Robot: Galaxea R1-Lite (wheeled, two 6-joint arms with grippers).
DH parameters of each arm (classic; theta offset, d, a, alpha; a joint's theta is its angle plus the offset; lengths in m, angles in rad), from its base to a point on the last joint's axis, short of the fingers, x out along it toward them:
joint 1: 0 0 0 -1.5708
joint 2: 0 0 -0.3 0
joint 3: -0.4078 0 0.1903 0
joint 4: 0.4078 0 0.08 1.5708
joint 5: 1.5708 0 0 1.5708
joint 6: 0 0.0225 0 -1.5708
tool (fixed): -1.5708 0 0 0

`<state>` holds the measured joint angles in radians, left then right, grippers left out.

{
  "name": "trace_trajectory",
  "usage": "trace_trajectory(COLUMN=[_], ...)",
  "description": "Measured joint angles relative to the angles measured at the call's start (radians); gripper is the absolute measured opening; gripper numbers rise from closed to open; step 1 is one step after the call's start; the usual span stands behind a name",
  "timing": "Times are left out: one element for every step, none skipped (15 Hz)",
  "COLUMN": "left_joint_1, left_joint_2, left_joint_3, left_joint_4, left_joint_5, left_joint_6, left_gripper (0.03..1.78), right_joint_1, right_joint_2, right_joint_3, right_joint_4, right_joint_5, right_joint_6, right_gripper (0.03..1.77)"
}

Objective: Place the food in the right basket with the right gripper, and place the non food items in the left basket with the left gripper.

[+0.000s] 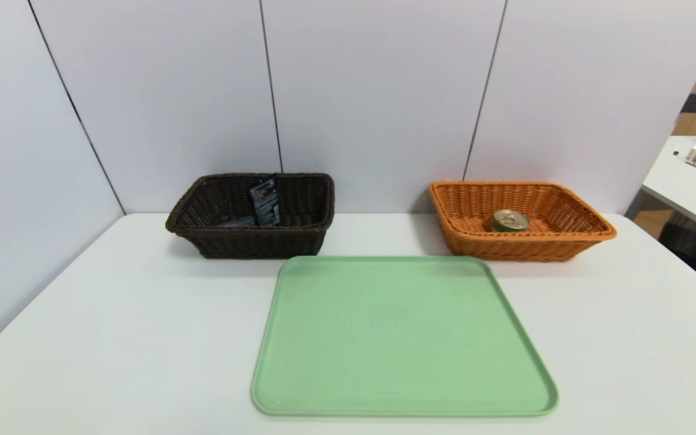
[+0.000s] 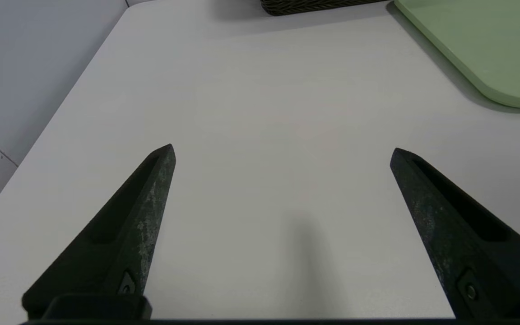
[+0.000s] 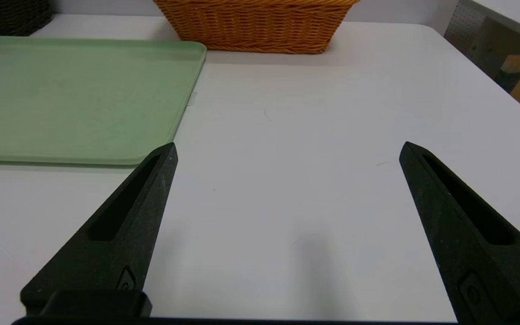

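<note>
White panelled walls enclose a white tabletop (image 1: 112, 338) on which the sorting layout is arranged. At the centre lies a pale green, rounded-corner plastic tray (image 1: 402, 338), bare of items, which probably served as the staging area.

At the far left stands a dark brown woven wicker basket (image 1: 203, 211), holding a dark flat packet (image 1: 264, 202) that leans upright against the rear wall. Printing on the packet is too small to read.

At the far right stands an orange woven wicker basket (image 1: 571, 217), containing a green can with a gold pull-tab lid (image 1: 510, 221), upright on the basket floor. No brand is legible on it.

With the tray bare and the items in the baskets, sorting appears complete.

The left gripper (image 2: 282, 151) hovers above bare tabletop beside the tray's left edge, jaws spread wide, holding nothing. The right gripper (image 3: 287, 146) hovers over the tabletop beside the tray's right edge, jaws likewise spread and empty.
</note>
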<state>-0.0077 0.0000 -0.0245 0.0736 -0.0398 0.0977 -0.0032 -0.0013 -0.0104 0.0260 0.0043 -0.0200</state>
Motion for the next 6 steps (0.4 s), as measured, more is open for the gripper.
trace_trajectory(left_joint_1=[0.000,0.000,0.000,0.000,0.000,0.000], left_joint_2=[0.000,0.000,0.000,0.000,0.000,0.000], left_joint_3=[0.000,0.000,0.000,0.001,0.001,0.000], left_joint_4=[0.000,0.000,0.000,0.000,0.000,0.000], left_joint_5=[0.000,0.000,0.000,0.000,0.000,0.000], left_joint_6=[0.000,0.000,0.000,0.000,0.000,0.000], left_gripper=[1.69,1.69,1.69,1.69,1.69,1.69], right_joint_1=[0.000,0.000,0.000,0.000,0.000,0.000], right_joint_2=[0.000,0.000,0.000,0.000,0.000,0.000], right_joint_3=[-0.001,-0.001,-0.001,-0.001,-0.001,-0.001], right_joint_4=[0.003,0.001,0.000,0.000,0.000,0.000], right_joint_5=[-0.006,-0.015,-0.018,-0.019,-0.019,-0.019], right_joint_6=[0.020,0.027,0.031,0.031,0.033,0.033], right_gripper=[1.69,1.69,1.69,1.69,1.69,1.69])
